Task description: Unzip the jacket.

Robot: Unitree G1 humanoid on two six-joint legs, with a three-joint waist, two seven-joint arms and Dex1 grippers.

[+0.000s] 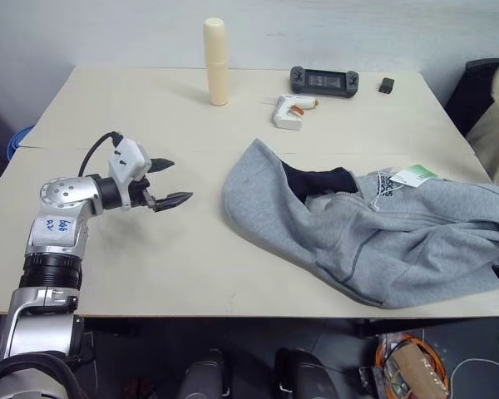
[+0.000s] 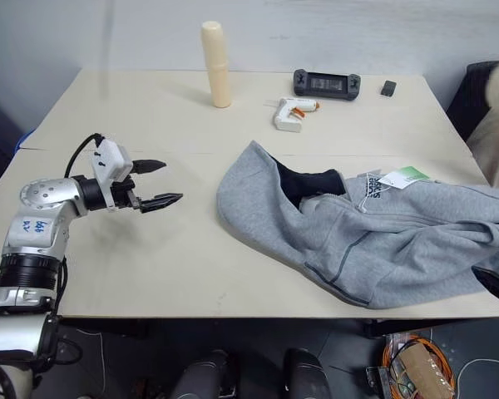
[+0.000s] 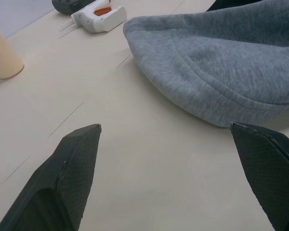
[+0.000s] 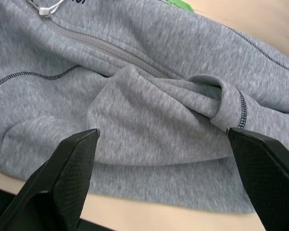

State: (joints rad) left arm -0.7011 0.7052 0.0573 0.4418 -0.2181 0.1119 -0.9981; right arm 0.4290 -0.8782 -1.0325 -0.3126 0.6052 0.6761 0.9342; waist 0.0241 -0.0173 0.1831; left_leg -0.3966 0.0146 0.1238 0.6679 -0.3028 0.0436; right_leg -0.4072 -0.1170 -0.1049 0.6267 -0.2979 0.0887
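Note:
The jacket [image 1: 382,237], a light-grey fleece hoodie, lies crumpled on the right half of the table. Its hood [image 3: 207,57] points left and shows a dark lining [image 1: 320,180]. White and green hang tags [image 1: 414,174] lie near the collar. The zipper [image 4: 101,45] runs shut down the front, with a white cord at its top end [image 4: 45,9]. My left gripper [image 1: 179,180] hovers open over bare table, a short way left of the hood, with nothing between its fingers. My right gripper [image 4: 162,131] is open just above the jacket's folded lower edge, near the table's front right.
At the back of the table [image 1: 133,108] stand a tall cream cylinder [image 1: 217,62], a white glue-gun-like tool [image 1: 289,110], a black handheld controller [image 1: 324,81] and a small black block [image 1: 387,85]. A dark chair [image 1: 474,91] stands at the right edge.

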